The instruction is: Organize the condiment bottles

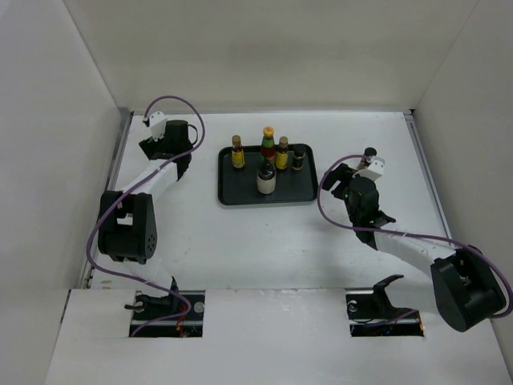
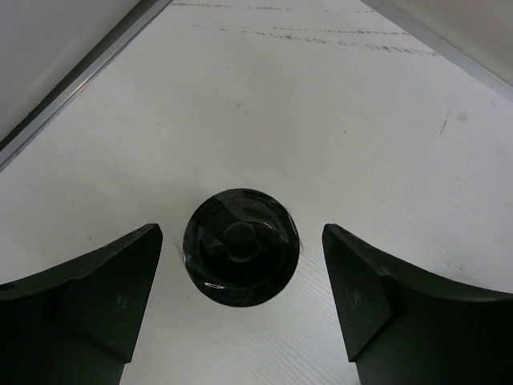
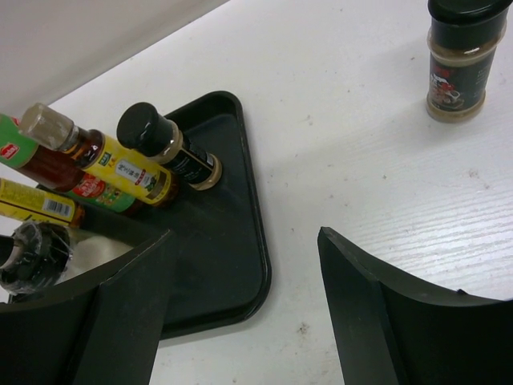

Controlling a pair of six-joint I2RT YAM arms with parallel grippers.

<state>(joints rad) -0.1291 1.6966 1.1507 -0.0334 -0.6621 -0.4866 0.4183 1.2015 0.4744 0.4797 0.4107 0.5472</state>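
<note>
White arms (image 1: 148, 180), black joints (image 1: 128, 226), purple cables (image 1: 172, 98), matte black tool fingers (image 2: 96, 297)

1 black-capped bottle (image 2: 240, 257) stands upright directly under the left claw (image 2: 240, 237), centred between its wide-apart jaws, touching neither.

Ahead-left of the right claw (image 3: 244, 234), 5 stand upright, clustered:
- 2 slim yellow-labelled bottles (image 1: 237, 152) (image 1: 282, 153)
- 1 red green-necked bottle (image 1: 268, 144)
- 1 small dark bottle (image 3: 168, 148)
- 1 squat whitish bottle (image 1: 265, 180)

A tan spice bottle (image 3: 458, 64) stands alone, ahead-right.
</note>
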